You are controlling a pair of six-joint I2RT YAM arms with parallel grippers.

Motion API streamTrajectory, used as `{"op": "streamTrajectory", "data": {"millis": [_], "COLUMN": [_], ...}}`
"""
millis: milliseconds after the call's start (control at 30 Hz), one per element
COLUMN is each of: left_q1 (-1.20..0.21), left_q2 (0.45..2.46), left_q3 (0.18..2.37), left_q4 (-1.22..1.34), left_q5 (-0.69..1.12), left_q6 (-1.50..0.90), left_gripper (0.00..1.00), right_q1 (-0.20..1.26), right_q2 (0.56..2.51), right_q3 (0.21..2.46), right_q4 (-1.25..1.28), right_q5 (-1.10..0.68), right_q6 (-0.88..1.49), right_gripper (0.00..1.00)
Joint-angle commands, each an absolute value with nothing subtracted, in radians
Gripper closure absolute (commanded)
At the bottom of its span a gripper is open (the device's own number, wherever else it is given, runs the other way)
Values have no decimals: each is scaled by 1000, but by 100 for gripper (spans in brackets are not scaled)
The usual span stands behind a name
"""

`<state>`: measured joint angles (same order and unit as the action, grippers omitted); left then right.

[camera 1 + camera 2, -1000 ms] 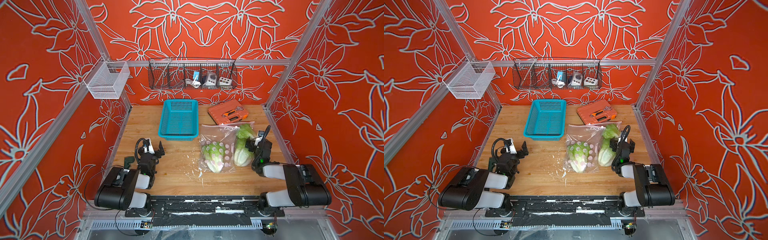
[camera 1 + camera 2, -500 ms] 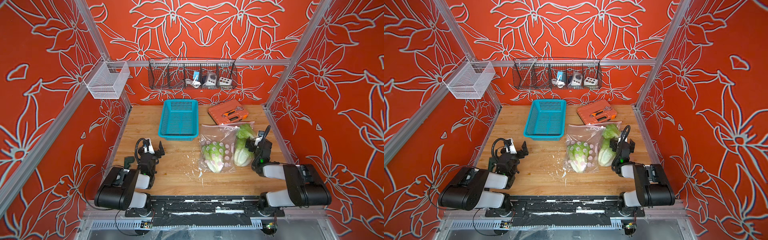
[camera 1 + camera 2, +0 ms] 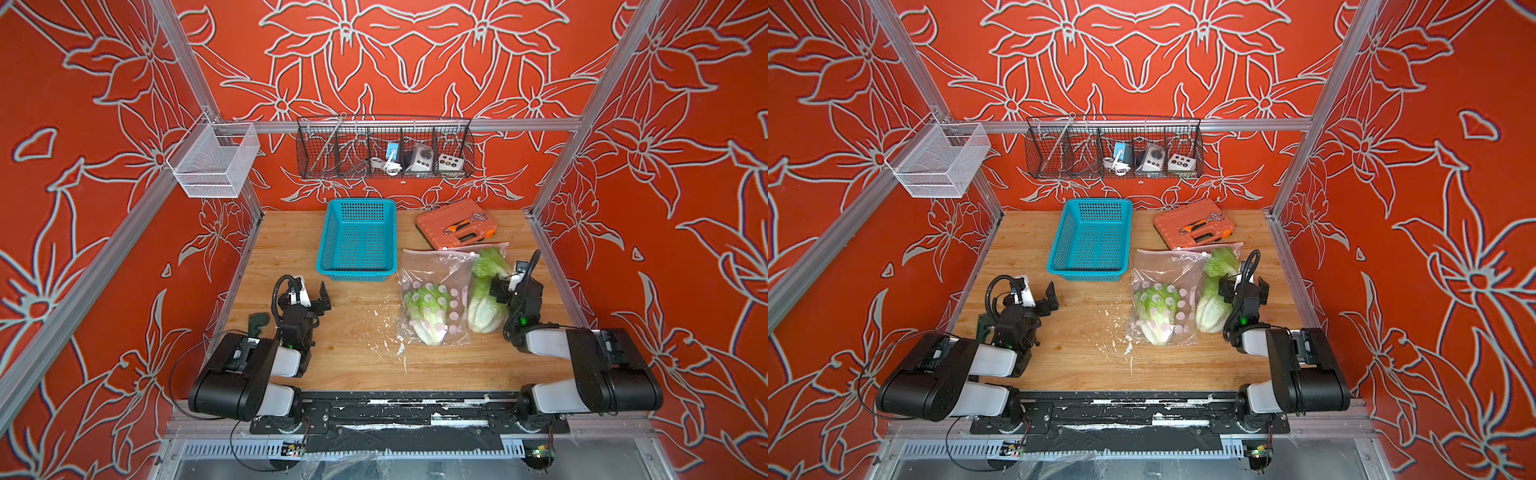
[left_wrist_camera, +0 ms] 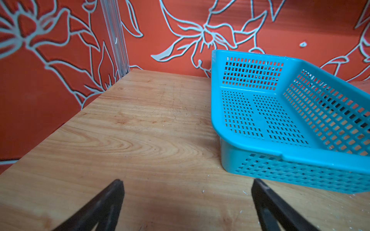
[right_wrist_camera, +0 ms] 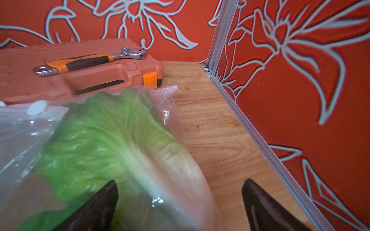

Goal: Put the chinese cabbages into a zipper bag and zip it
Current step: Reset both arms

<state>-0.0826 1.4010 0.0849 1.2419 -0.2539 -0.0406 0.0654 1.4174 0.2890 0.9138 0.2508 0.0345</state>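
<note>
Black jaws, left and right, stand wide, empty; right pair beside bagged cabbage (image 5: 112,140).

Robot test cell: aluminium frame (image 3: 519,124), patterned walls (image 3: 415,50).

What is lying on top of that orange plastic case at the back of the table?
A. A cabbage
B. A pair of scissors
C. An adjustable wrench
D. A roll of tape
C: an adjustable wrench with an orange and black handle and a silver head lies across the lid of the orange tool case, seen most clearly in the right wrist view.
</note>
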Motion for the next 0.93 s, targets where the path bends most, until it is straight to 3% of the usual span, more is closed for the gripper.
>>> {"op": "streamTrajectory", "data": {"millis": [0, 900], "left_q1": [-86, -104], "left_q2": [1406, 1409], "left_q3": [100, 104], "left_q4": [1250, 1252], "left_q5": [-267, -252], "left_q6": [-25, 2], "left_gripper": [2, 2], "right_q1": [64, 64], "right_q2": [1425, 1425], "right_q3": [299, 298], "right_q4": [868, 866], "right_q5": [225, 225], "right_q6": [10, 10], "right_gripper": [1, 1]}}
